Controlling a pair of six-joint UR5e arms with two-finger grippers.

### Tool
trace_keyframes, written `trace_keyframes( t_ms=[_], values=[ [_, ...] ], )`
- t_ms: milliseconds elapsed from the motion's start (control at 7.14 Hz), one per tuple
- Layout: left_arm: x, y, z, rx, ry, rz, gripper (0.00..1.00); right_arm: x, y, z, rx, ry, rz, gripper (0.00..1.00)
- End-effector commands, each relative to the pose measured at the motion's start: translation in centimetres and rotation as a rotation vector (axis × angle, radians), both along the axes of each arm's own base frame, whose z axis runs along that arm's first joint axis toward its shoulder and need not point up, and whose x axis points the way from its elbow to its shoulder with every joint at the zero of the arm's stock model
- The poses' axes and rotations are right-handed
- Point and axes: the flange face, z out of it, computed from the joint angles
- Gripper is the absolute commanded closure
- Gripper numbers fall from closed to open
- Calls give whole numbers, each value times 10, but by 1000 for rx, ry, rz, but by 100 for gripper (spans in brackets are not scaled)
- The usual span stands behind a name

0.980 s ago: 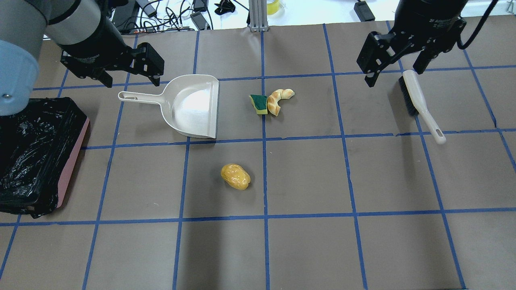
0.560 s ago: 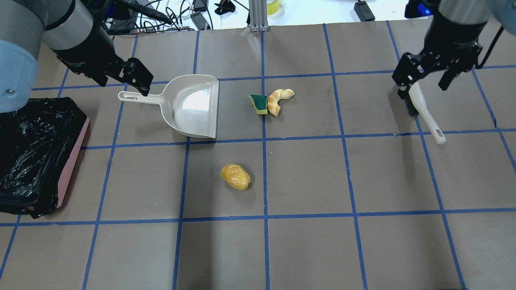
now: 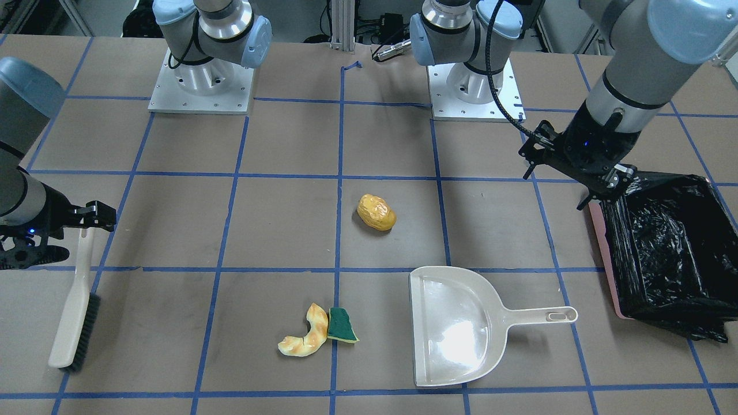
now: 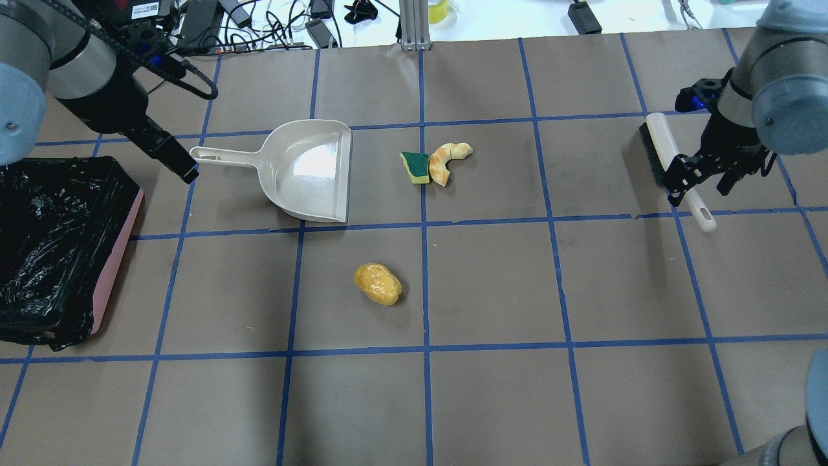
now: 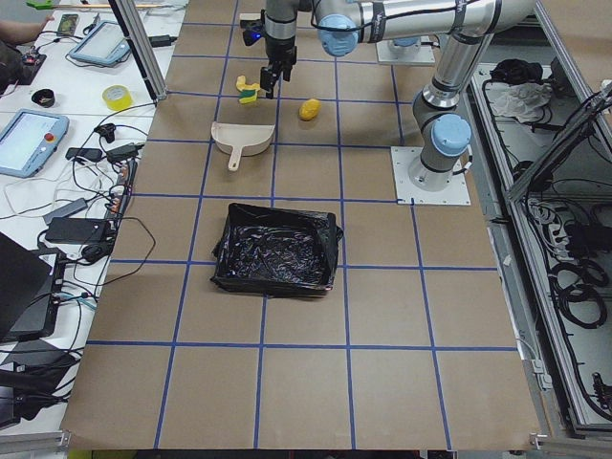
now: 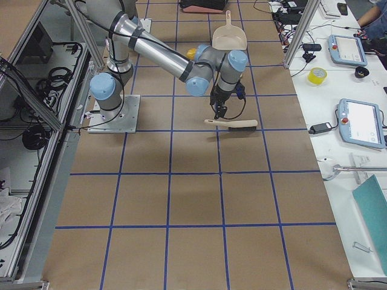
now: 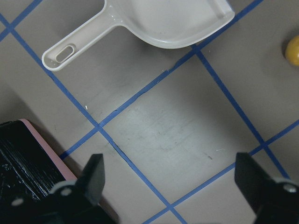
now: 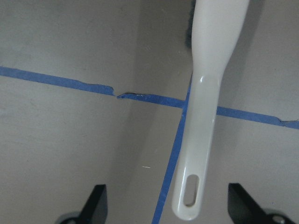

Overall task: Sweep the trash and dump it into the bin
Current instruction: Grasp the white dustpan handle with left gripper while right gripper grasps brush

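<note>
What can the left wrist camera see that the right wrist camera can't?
Only the left wrist view shows the dustpan, a corner of the bin and the edge of the potato. Only the right wrist view shows the brush, its handle between the open fingers of the right gripper. Both show the brown table with blue tape and an open gripper; the left gripper holds nothing.

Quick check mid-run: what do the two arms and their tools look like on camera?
The left arm and right arm are silver-grey tubes with pale blue joint caps. The left tool and right tool are black two-finger units, each with a small blue light at the wrist. A black cable loops along the left arm. No lettering is readable.
</note>
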Motion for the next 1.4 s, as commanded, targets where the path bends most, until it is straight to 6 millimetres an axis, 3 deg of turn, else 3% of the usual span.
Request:
trace_keyframes(
  t_ms=[0,280,420,560,700,840,980,1260],
  values=[
    [21,-25,-28,2,39,-176,0,-11,0,-19,29,-6,-9,15],
    [57,-61,-60,-77,1,-420,0,-23,0,-31,49,-11,-34,20],
    [62,-79,-83,-87,-17,-673,0,-26,1,-32,52,-9,-53,24],
    [62,-87,-89,-98,-27,-779,0,-26,1,-32,51,-9,-55,40],
    [62,-91,-98,-96,-23,-783,0,-26,1,-33,54,-9,-56,63],
    [59,-102,-118,-135,33,-787,0,-26,1,-32,53,-9,-55,85],
    [60,-108,-135,-127,54,-782,0,-26,0,-31,49,-7,-58,100],
    [63,-116,-155,-130,53,-779,0,-27,-2,-17,25,11,-84,100]
  ],
)
